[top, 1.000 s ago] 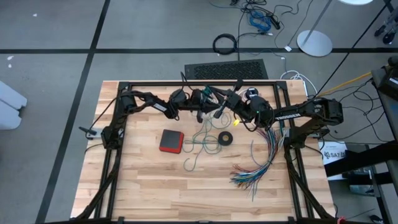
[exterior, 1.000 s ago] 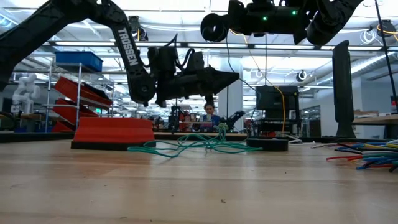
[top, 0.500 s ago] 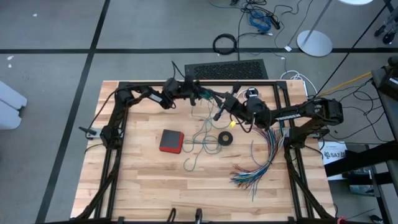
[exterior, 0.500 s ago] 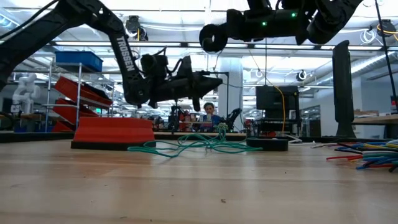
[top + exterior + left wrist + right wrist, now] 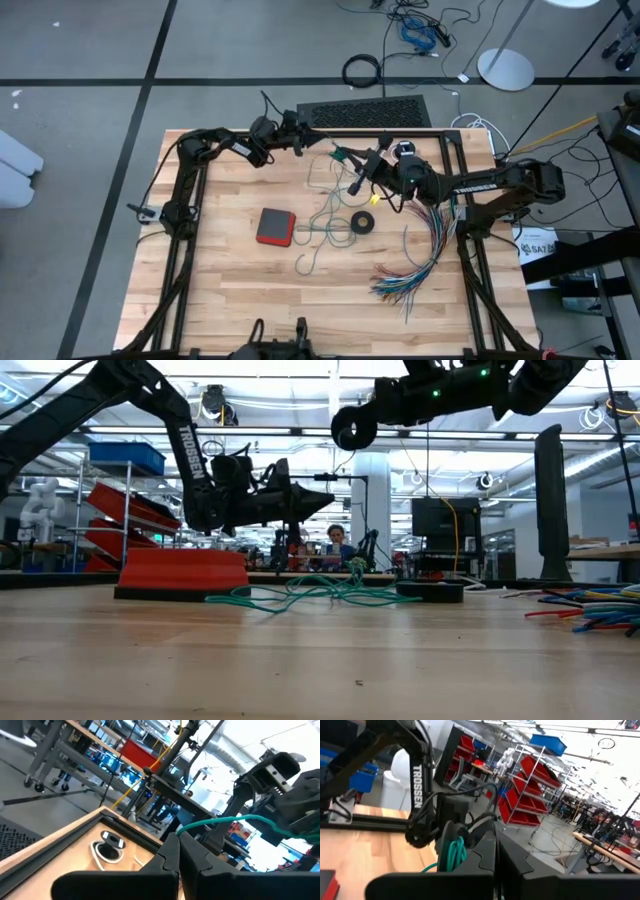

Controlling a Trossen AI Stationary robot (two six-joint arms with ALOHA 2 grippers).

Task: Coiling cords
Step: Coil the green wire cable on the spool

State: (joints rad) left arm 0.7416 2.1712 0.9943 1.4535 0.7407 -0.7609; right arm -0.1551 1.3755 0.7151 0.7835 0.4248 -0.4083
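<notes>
Seen from above, a wooden table [image 5: 230,290] holds a flat red square box [image 5: 275,226], the landmark here. Just right of the box lies a loose tangle of thin teal-green cord [image 5: 322,228], trailing toward the table's near edge. From the tangle one strand rises to the right gripper [image 5: 343,155], up and to the right of the box, whose fingers are shut on the teal-green cord; a few loops hang bunched at that gripper in its wrist view. Exactly where the fingers pinch the strand is hard to make out. A thin white cord [image 5: 318,172] lies in a faint loop beyond the box, pale against the wood and difficult to trace; its round black-and-white end piece [image 5: 111,843] shows in the left wrist view. The left gripper [image 5: 301,144] hovers above the far table edge, beyond the box, fingers shut on the teal-green cord. Right of the tangle sits a small black tape-like ring [image 5: 362,223], and farther right a fanned bundle of multicoloured wires [image 5: 415,265]. At table height the tangle's left end lies in front of the box.
</notes>
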